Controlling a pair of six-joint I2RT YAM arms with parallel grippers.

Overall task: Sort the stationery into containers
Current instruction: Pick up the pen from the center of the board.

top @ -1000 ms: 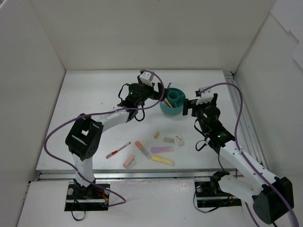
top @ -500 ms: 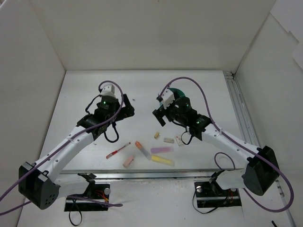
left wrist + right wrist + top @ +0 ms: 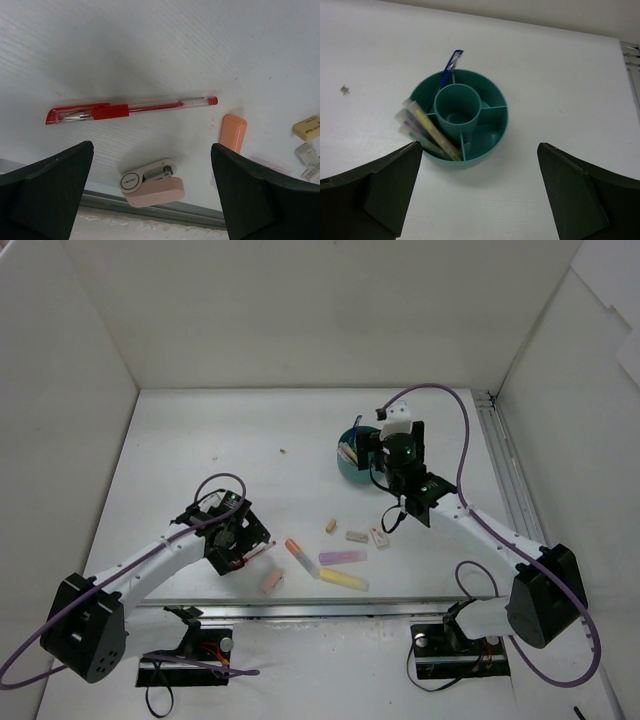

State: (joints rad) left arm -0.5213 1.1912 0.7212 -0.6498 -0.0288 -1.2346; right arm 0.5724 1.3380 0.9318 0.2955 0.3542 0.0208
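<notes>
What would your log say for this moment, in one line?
left tool: open, empty, by red pen | right tool: open, empty, facing teal cup | blue pen: in cup

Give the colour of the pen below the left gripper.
The pen is red with a clear barrel; left wrist view shows it best.

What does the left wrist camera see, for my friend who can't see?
A thin red pen with a clear barrel lies on the white table, ahead of the open left gripper. A small pink stapler-like item and an orange highlighter lie nearby.
</notes>
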